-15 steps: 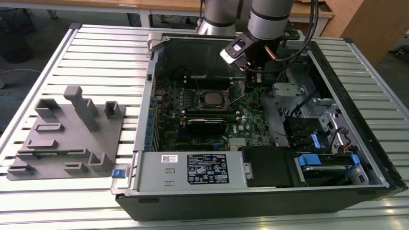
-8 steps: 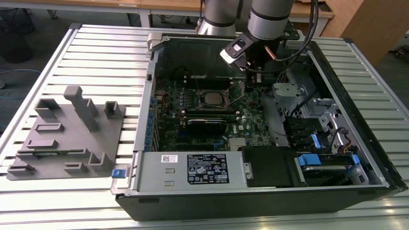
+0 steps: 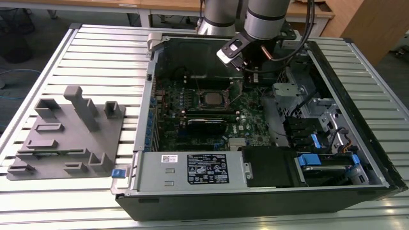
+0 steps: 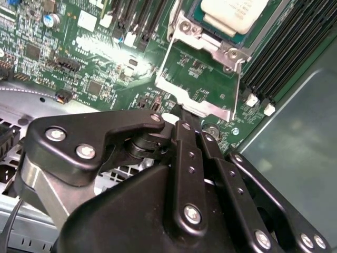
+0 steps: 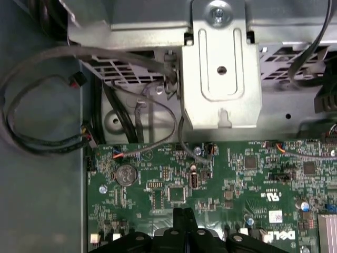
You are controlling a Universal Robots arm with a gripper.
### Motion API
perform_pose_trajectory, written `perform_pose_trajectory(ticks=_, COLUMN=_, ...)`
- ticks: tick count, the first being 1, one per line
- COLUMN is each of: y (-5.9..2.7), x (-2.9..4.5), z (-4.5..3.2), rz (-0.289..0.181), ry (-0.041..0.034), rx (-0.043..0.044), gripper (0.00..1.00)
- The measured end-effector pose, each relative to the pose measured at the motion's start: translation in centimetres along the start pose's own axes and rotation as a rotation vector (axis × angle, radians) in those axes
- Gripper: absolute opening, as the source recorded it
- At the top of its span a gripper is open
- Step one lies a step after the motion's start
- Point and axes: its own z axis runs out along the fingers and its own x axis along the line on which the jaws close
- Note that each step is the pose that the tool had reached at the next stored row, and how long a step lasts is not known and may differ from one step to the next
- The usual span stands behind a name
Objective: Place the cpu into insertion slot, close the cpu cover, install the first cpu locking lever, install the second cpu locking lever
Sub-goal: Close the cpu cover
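Inside the open case, I see my gripper [image 4: 183, 120] pressed together and empty, tip at the flipped-open cover's [image 4: 200, 105] edge. The cpu [image 4: 231, 13] lies seated just beyond.

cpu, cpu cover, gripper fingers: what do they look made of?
cpu: metal face, dull silver-grey satin, with soft, even glare.
cpu cover: thin sheet metal, bright silvery, probably steel or plated; it has folded edges and a hard shine.
gripper fingers: matte black links joined by silver screws, either coated metal or hard plastic; the look leaves that open.
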Motion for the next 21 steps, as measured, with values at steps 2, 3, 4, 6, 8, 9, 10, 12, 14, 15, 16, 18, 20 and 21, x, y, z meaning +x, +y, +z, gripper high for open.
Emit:
perform_pose_trajectory(ticks=2, y=-0.34, x=0.01, z=-0.01, rz=0.0, ry=-0.0001, rx=0.0, gripper=0.11)
perform_pose_trajectory(ticks=3, y=-0.53, x=0.02, z=-0.01, rz=0.0, ry=-0.0001, rx=0.0, gripper=0.11)
perform_pose_trajectory(ticks=4, y=-0.75, x=0.03, z=-0.01, rz=0.0, ry=-0.0001, rx=0.0, gripper=0.11)
perform_pose_trajectory(ticks=6, y=-1.29, x=0.06, z=-0.02, rz=0.0, ry=-0.0001, rx=0.0, gripper=0.11)
perform_pose_trajectory(ticks=8, y=-1.97, x=0.1, z=-0.04, rz=0.0, ry=-0.0001, rx=0.0, gripper=0.11)
perform_pose_trajectory(ticks=9, y=-2.35, x=0.13, z=-0.04, rz=0.0, ry=0.0, rx=-0.0001, gripper=0.11)
perform_pose_trajectory(ticks=10, y=-2.74, x=0.16, z=-0.06, rz=0.0, ry=-0.0001, rx=0.0, gripper=0.11)
perform_pose_trajectory(ticks=12, y=-3.53, x=0.21, z=-0.07, rz=0.0, ry=-0.0001, rx=0.0, gripper=0.11)
perform_pose_trajectory(ticks=14, y=-4.21, x=0.26, z=-0.08, rz=0.0, ry=-0.0001, rx=0.0, gripper=0.11)
perform_pose_trajectory(ticks=15, y=-4.46, x=0.29, z=-0.08, rz=0.0, ry=-0.0001, rx=0.0, gripper=0.11)
perform_pose_trajectory(ticks=16, y=-4.61, x=0.31, z=-0.06, rz=0.0, ry=0.0002, rx=-0.0001, gripper=0.11)
perform_pose_trajectory(ticks=18, y=-4.68, x=0.31, z=-0.06, rz=0.0, ry=-0.0001, rx=0.0, gripper=0.11)
perform_pose_trajectory(ticks=20, y=-4.68, x=0.31, z=-0.06, rz=0.0, ry=0.0, rx=0.0, gripper=0.11)
perform_pose_trajectory(ticks=21, y=-4.68, x=0.31, z=-0.06, rz=0.0, ry=-0.0001, rx=0.0, gripper=0.11)
